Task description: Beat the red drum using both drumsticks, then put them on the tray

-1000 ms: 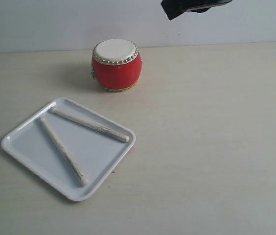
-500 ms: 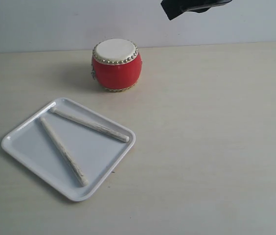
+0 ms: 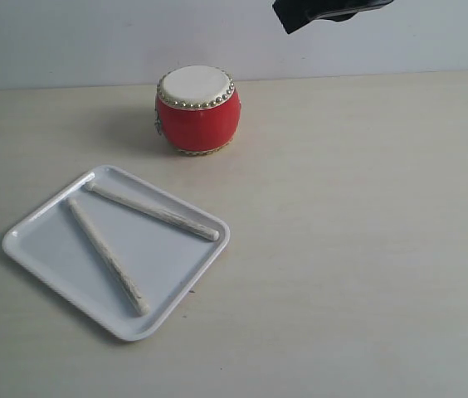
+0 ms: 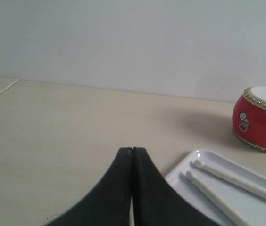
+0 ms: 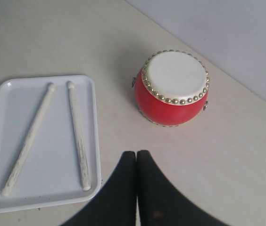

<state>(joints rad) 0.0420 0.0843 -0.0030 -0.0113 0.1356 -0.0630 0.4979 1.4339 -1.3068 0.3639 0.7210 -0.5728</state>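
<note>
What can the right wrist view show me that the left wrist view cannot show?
Only the right wrist view: the whole tray, both drumsticks at full length, the red drum from above, and the right gripper, fingers together. Only the left wrist view: the left gripper, fingers together, and a thin pale line on the table. Both: the red drum, part of the tray, and the drumsticks' tips lying in it.

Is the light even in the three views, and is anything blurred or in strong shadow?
Exterior view: soft, even light, only a faint shadow left of the red drum and along the tray edge; all sharp. Left wrist view: softer overall, the shut left gripper a dark featureless shape. Right wrist view: sharp drumsticks, no strong glare; right gripper equally dark.
</note>
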